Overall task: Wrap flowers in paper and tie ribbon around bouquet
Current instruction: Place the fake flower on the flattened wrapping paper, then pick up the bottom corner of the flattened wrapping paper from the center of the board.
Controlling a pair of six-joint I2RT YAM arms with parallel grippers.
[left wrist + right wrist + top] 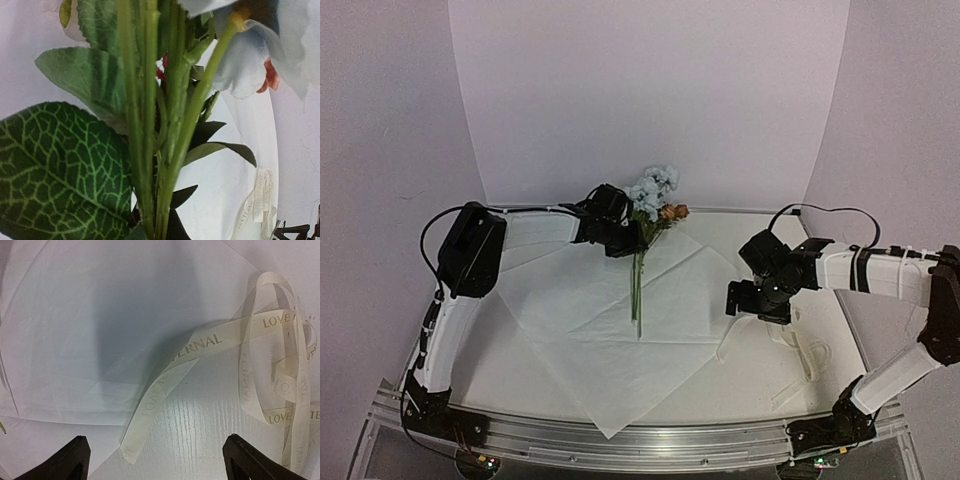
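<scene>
Clamped shut in the left pincer point(620, 238), near the far edge of the bench point(485, 368): the flowers point(655, 187), blooms raised, thin stems reaching down over the middle of the spread paper point(590, 340), probably for laying along the sheet. Jaws wide and empty above the loose ribbon point(195, 347) by the right edge: the right pincer point(157, 452), seemingly poised to collect it.

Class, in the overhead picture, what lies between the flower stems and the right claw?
Only the paper: in the top view, its bare sheet spans from the flowers to the open right claw. The ribbon lies under the claw itself.
</scene>
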